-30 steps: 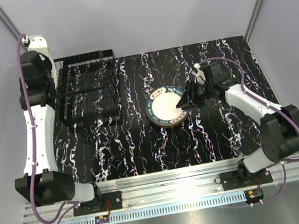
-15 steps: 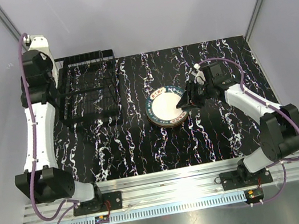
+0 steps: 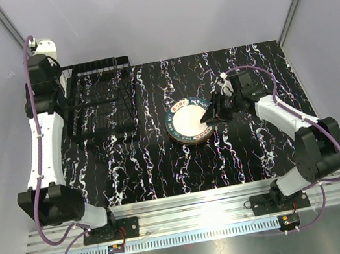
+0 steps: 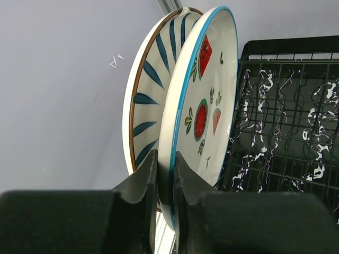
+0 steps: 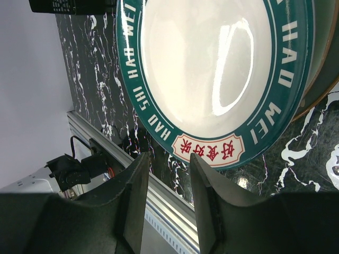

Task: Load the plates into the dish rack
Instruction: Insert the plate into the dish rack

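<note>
My left gripper [image 4: 165,159] is shut on the lower rim of a blue-rimmed plate [image 4: 204,100] with red fruit motifs, held upright on edge. Close behind it stands a second plate [image 4: 151,90] with blue radial stripes and a brown rim. Both are at the left end of the black wire dish rack [image 4: 286,116] [image 3: 102,106]; the top view hides them under my left arm [image 3: 42,90]. A teal-rimmed plate [image 3: 189,122] [image 5: 212,63] with white lettering tops a stack mid-table. My right gripper [image 3: 212,118] [image 5: 168,159] is open at its right rim, with nothing between its fingers.
A brown-edged plate [image 5: 320,87] shows under the teal one. The black marbled table top [image 3: 150,163] surrounds the stack. Grey walls close in on the left, back and right, and the left wall is close behind the held plates. A metal rail [image 3: 197,204] runs along the near edge.
My left arm has shifted slightly toward the far left corner at the rack's end. The right arm and the plate stack have not moved.
</note>
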`<state>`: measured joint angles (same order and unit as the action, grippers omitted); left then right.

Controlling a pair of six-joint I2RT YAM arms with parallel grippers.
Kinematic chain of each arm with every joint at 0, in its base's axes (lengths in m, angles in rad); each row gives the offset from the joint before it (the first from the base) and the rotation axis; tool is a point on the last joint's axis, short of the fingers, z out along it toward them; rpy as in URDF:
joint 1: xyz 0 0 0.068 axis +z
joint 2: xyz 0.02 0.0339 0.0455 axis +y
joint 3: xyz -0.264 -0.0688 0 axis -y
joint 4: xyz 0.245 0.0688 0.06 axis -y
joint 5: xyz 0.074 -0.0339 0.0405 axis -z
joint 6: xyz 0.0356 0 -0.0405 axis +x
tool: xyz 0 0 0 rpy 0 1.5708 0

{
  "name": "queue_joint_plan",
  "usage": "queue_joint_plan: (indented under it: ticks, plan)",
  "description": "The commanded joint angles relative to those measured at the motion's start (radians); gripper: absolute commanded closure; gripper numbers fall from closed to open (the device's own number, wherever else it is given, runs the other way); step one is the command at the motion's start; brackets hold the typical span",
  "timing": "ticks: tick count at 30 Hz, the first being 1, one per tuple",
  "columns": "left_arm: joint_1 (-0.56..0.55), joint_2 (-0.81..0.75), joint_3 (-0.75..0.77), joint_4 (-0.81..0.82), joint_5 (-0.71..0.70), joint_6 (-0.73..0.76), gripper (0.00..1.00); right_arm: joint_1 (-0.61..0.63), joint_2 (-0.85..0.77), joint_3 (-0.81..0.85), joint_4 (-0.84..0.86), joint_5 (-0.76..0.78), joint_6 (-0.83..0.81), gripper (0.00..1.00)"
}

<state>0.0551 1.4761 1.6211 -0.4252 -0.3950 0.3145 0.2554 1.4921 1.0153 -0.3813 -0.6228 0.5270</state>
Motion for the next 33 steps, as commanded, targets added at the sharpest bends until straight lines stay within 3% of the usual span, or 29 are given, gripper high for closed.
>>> queue_joint_plan:
  ticks: [1,18,22,29,33]
  plan:
    - [0.008,-0.028,0.068,0.148,-0.082,0.024,0.81,0.004,0.007,0.031,0.03,-0.015,-0.019,0.56]
    - [0.011,-0.077,0.086,0.12,-0.068,-0.005,0.52,0.002,-0.004,0.031,0.028,-0.017,-0.019,0.55]
    - [0.008,-0.112,0.106,0.108,-0.039,-0.046,0.36,0.002,-0.013,0.034,0.022,-0.009,-0.024,0.55]
    - [0.009,-0.215,0.12,0.037,0.103,-0.172,0.29,0.004,-0.02,0.048,0.005,0.005,-0.027,0.52]
    - [0.009,-0.324,0.053,0.017,0.218,-0.287,0.18,0.002,-0.029,0.052,-0.008,0.049,-0.021,0.49]
